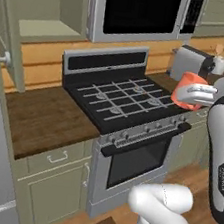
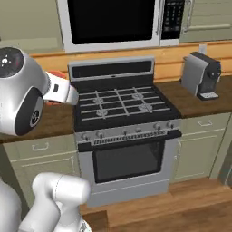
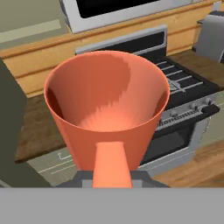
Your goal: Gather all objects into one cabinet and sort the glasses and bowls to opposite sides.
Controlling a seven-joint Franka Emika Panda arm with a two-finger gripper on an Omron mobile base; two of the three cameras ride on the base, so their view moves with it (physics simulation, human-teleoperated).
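A: Where did the open cabinet (image 1: pixel 43 26) lie from the stove (image 1: pixel 123 98)?
B: Up and left of it, well apart from the cup (image 1: pixel 187 89) at the stove's right edge.
A: And the claw (image 1: pixel 183 96)?
B: Shut on that orange cup's handle, mouth facing the hand camera.

A rendered domestic kitchen. A gas stove (image 2: pixel 124 118) with black burner grates, front knobs and a glass-fronted oven door stands between two runs of dark wooden counter (image 1: pixel 44 120). A built-in microwave (image 2: pixel 113 21) hangs above it. Olive-green wall cabinets (image 1: pixel 46 4) and low cupboards (image 2: pixel 201 145) with small handles line the wall, which is clad in pale wood. A coffee machine (image 2: pixel 201 74) sits on the counter at right; the floor (image 2: pixel 190 206) is wooden.
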